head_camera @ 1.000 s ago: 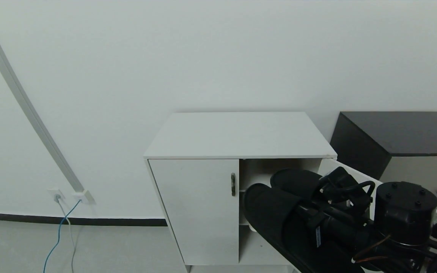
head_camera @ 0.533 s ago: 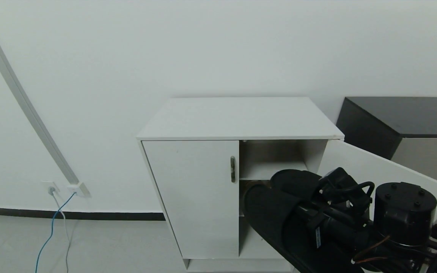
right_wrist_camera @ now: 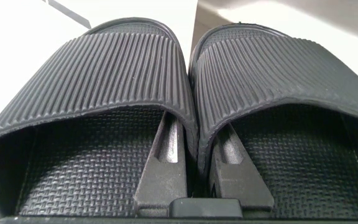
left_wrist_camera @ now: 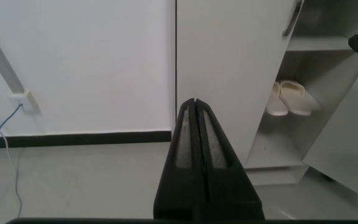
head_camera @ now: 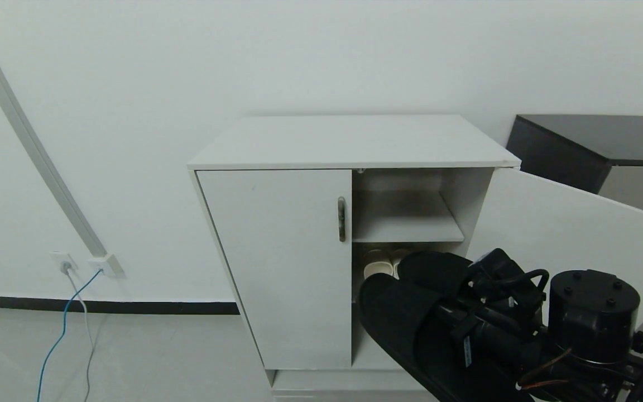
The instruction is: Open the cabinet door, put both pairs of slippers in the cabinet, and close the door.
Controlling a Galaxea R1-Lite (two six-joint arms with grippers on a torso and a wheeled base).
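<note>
Currently we record the white cabinet [head_camera: 349, 139] with its left door [head_camera: 277, 262] shut and its right door [head_camera: 567, 223] swung open. The right gripper [right_wrist_camera: 196, 127] has one finger inside each of the black slippers [head_camera: 405, 301] and pinches their adjoining side walls together. That pair hangs just before the open compartment. In the head view it partly masks the pale slippers [left_wrist_camera: 291, 98] on a lower shelf; the left wrist view shows them whole, side by side. The left gripper [left_wrist_camera: 194, 106] is closed on nothing, facing the shut door. A small tag [head_camera: 467, 352] on the right arm is too small to read. A wall socket [head_camera: 63, 261] with a blue cable [head_camera: 53, 340] lies left of the cabinet, a black unit [head_camera: 567, 145] to its right
</note>
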